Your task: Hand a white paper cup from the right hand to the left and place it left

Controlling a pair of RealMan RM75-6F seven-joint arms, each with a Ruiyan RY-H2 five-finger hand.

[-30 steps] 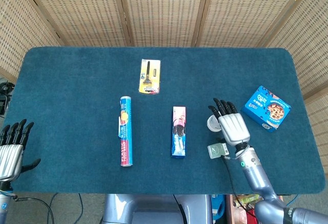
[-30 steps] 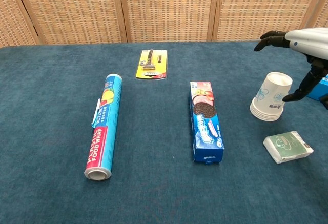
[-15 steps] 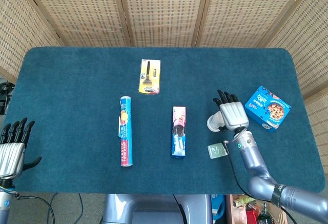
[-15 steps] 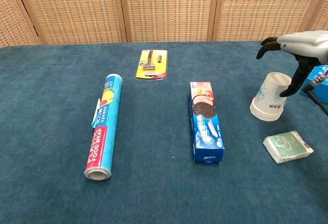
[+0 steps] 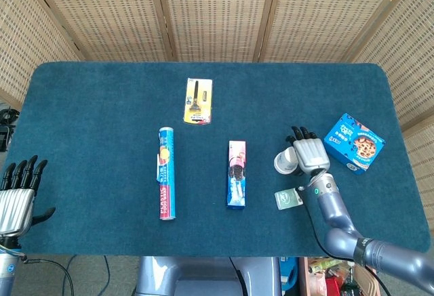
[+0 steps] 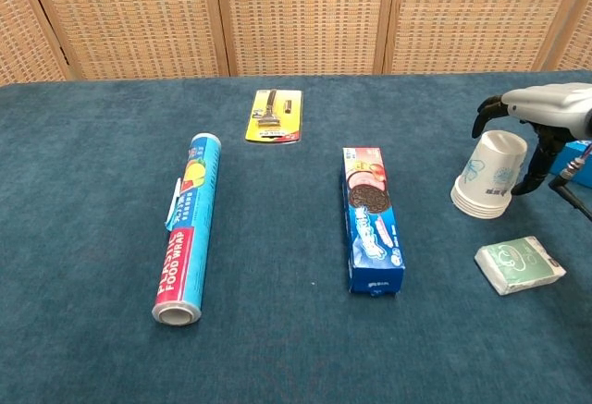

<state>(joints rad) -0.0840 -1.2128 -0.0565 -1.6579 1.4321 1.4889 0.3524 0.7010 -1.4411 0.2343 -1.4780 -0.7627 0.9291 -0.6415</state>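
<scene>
Woven screens (image 5: pixel 217 11) stood behind a blue table (image 5: pixel 102 106). On the right side of the table sat a stack of white paper cups (image 6: pixel 488 175), upside down. The right hand (image 5: pixel 308 152) was over the cups with its fingers spread around the top one, but whether it was squeezing the cup could not be told. The left hand (image 5: pixel 17 191) hung off the near left corner, holding nothing, fingers straight. A cookie box (image 6: pixel 372 219), a wrap roll (image 6: pixel 185 228) and a small green packet (image 6: pixel 520 265) lay nearby.
</scene>
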